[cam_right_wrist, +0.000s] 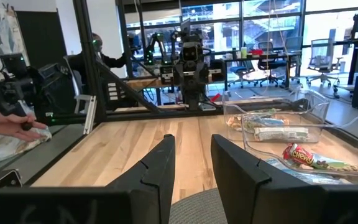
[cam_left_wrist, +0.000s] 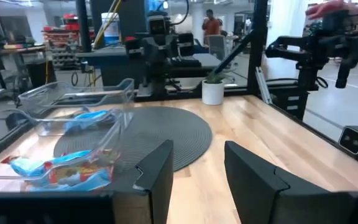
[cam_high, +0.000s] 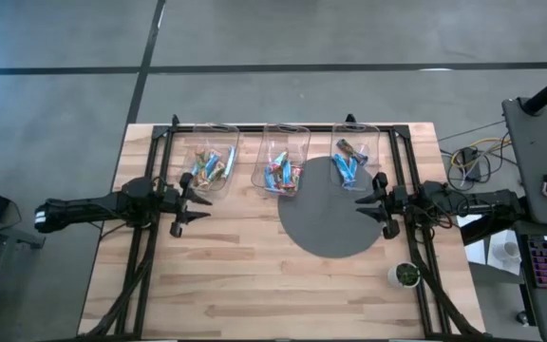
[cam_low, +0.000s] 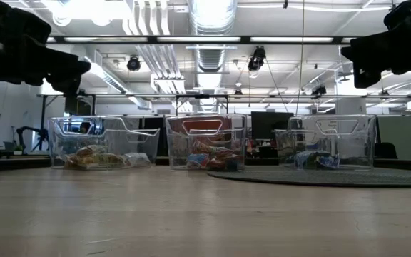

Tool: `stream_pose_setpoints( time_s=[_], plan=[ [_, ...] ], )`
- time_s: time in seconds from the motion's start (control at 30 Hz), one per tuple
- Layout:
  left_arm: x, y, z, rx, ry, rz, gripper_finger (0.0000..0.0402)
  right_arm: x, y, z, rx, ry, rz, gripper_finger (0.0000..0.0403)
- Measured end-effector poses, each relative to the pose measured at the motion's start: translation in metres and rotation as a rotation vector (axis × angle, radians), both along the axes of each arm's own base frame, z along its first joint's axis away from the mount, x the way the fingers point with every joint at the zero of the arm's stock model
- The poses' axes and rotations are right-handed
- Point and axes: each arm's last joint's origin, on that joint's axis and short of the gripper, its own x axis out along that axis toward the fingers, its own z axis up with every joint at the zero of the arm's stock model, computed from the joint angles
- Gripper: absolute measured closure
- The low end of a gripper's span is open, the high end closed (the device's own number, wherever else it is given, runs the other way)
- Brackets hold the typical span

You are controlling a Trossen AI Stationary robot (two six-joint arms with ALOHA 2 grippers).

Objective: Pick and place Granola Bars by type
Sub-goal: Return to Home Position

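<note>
The granola bars [cam_high: 278, 176] at twelve o'clock look light and slippery, so pinch the middle; left fingers [cam_left_wrist: 157, 177] and right fingers [cam_right_wrist: 155, 180] hang partly open and empty.

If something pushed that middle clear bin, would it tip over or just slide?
Probably slide: the middle bin looks wide and low, sitting on a smooth wooden table. Likely light, since it is thin clear plastic holding only a few granola bars. Its walls might flex if squeezed.
</note>
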Motion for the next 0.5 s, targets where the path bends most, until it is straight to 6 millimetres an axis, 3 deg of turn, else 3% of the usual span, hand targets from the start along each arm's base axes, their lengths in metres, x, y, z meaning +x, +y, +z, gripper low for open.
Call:
stream_pose_setpoints(
  time_s=[0.5],
  plan=[
    [0.0000,0.0000,-0.0008,-0.030,0.010,0.003,0.0275,0.0000,0.0000,0.0000,0.000,0.000,0.000,0.0307]
  ],
)
